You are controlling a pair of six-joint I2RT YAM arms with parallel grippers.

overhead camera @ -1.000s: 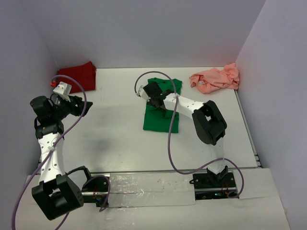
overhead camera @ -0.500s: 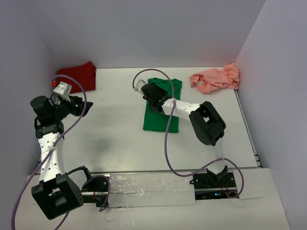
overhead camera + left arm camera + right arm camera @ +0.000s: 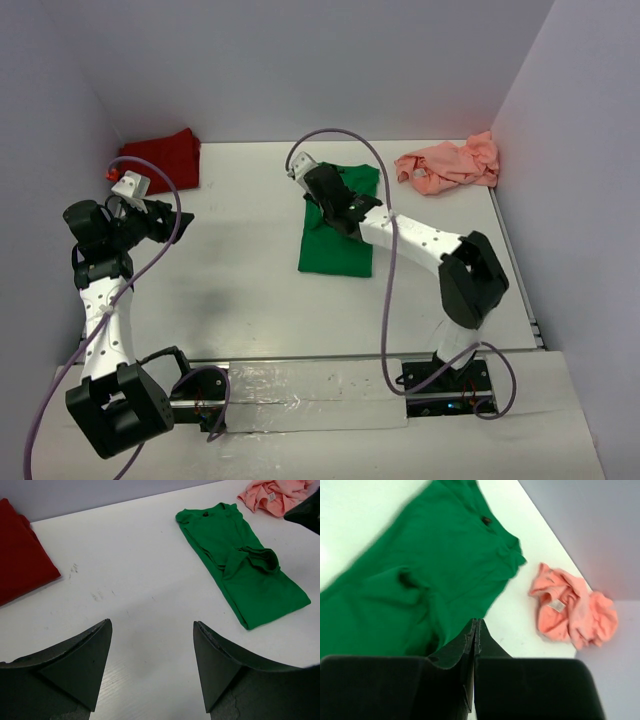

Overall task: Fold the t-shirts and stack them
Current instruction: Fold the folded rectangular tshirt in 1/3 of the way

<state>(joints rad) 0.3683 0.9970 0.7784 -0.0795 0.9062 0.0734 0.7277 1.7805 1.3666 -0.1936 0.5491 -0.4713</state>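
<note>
The green t-shirt (image 3: 335, 248) lies folded into a long strip at the table's middle, collar at the far end, with a sleeve bunched on top (image 3: 257, 560). My right gripper (image 3: 340, 200) hovers over its upper half, jaws pressed together with nothing between them (image 3: 476, 621), above the shirt's right edge (image 3: 420, 565). The dark red t-shirt (image 3: 165, 155) sits folded at the far left corner (image 3: 20, 555). The salmon pink t-shirt (image 3: 450, 165) is crumpled at the far right (image 3: 570, 610). My left gripper (image 3: 175, 222) is open and empty over bare table (image 3: 151, 623).
Walls (image 3: 300, 70) enclose the table on the left, back and right. The right arm's elbow (image 3: 475, 285) juts out toward the right wall. Purple cables (image 3: 385, 300) loop over the table beside both arms.
The right arm's elbow has swung out to the right, and its gripper has risen over the green shirt. The left arm has not moved.
</note>
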